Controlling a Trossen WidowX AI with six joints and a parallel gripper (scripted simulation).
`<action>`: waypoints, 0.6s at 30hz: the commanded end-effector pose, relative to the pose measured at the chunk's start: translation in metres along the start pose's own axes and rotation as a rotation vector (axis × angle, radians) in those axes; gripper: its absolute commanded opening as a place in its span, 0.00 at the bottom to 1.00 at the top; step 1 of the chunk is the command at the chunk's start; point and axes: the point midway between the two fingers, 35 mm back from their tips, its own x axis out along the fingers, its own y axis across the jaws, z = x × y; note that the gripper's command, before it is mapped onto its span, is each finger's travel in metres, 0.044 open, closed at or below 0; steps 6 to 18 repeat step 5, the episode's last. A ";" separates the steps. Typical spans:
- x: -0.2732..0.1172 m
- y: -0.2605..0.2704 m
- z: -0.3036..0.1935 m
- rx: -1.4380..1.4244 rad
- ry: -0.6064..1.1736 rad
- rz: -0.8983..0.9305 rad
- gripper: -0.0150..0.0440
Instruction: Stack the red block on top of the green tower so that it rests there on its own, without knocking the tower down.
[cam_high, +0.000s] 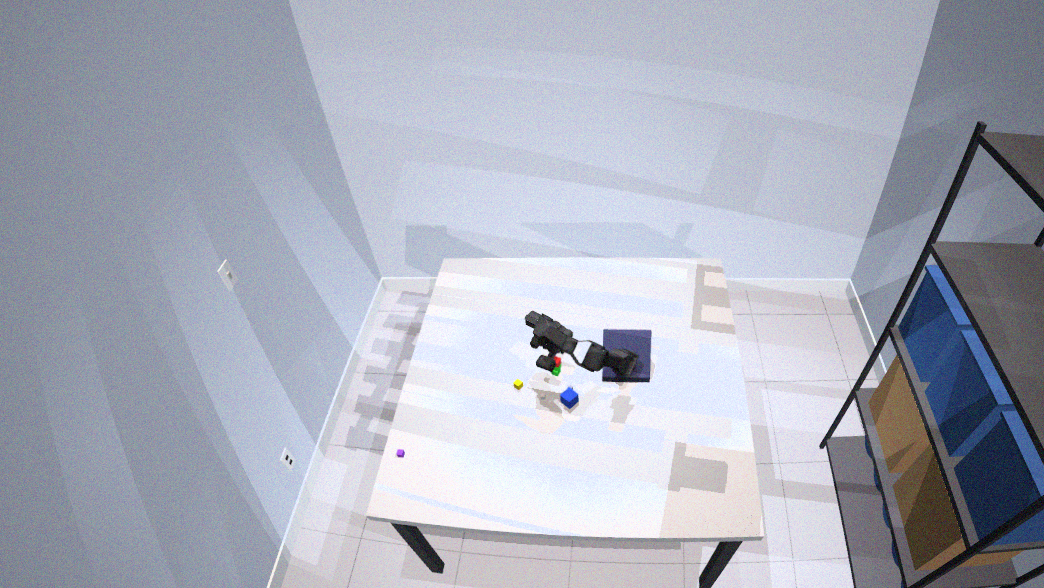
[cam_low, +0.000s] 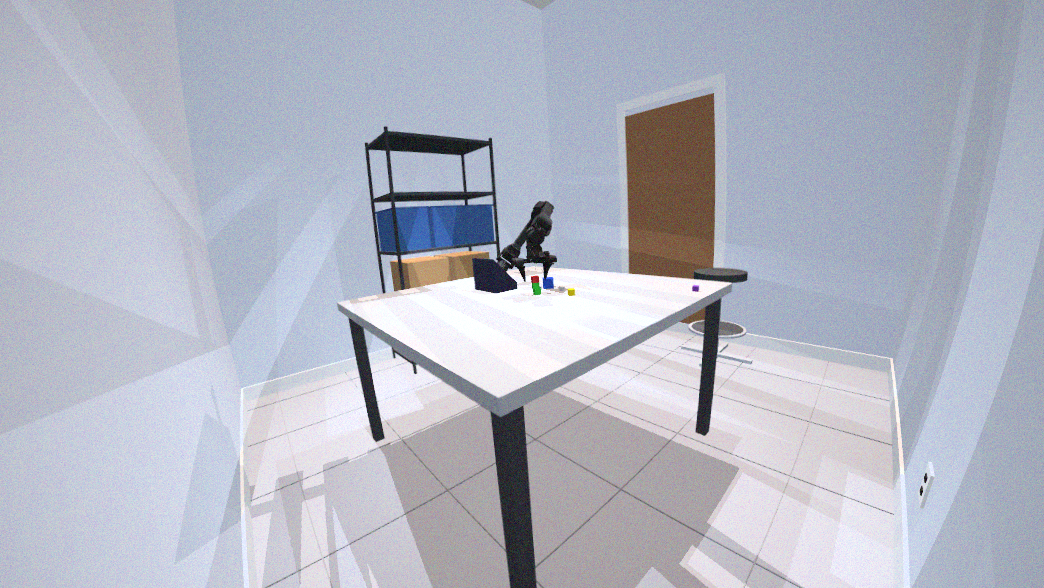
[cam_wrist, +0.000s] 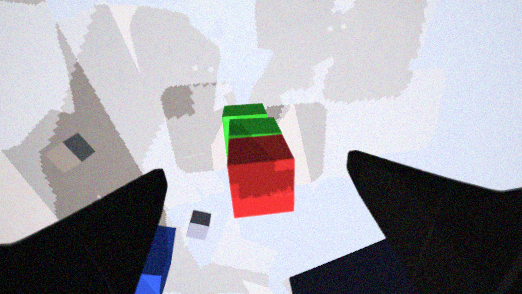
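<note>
End effector (cam_wrist: 255, 190) stands spread wide and released around the red block (cam_wrist: 260, 175), which sits atop the green tower (cam_wrist: 246, 125) on the worktop (cam_high: 555, 467), so seemingly only a clean upward retreat remains.

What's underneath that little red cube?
The red block sits on the green tower, with the open gripper apart from it. How squarely their faces meet is hidden.
</note>
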 end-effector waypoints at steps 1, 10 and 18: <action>0.000 0.000 0.000 0.000 0.000 0.000 1.00; 0.000 0.000 0.000 0.000 0.000 0.000 1.00; 0.000 0.000 0.000 0.000 0.000 0.000 1.00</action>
